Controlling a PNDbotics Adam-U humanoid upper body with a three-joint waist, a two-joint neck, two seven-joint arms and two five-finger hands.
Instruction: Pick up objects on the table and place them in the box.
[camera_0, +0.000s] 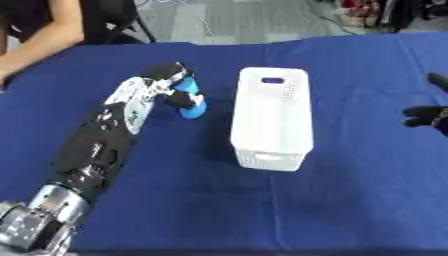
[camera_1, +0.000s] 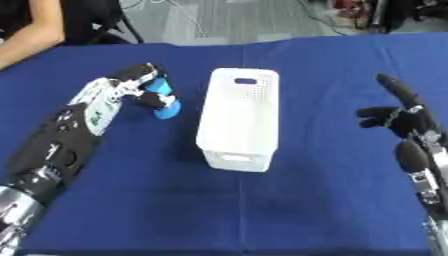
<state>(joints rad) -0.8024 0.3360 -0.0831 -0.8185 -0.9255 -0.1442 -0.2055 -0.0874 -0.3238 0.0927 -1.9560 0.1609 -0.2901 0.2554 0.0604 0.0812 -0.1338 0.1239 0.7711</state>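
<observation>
A small blue object (camera_0: 191, 101) rests on the blue table just left of the white perforated box (camera_0: 272, 117). My left hand (camera_0: 166, 82) has its fingers and thumb curled round the blue object, whose upper part is partly hidden by them. The box lies lengthwise in the middle of the table, and nothing shows inside it. My right hand (camera_1: 401, 113) hovers open at the right edge, fingers up, well away from the box.
The blue cloth-covered table (camera_0: 175, 200) stretches wide in front of and beside the box. A person's arm (camera_0: 39, 45) rests at the far left edge of the table, touching none of the objects.
</observation>
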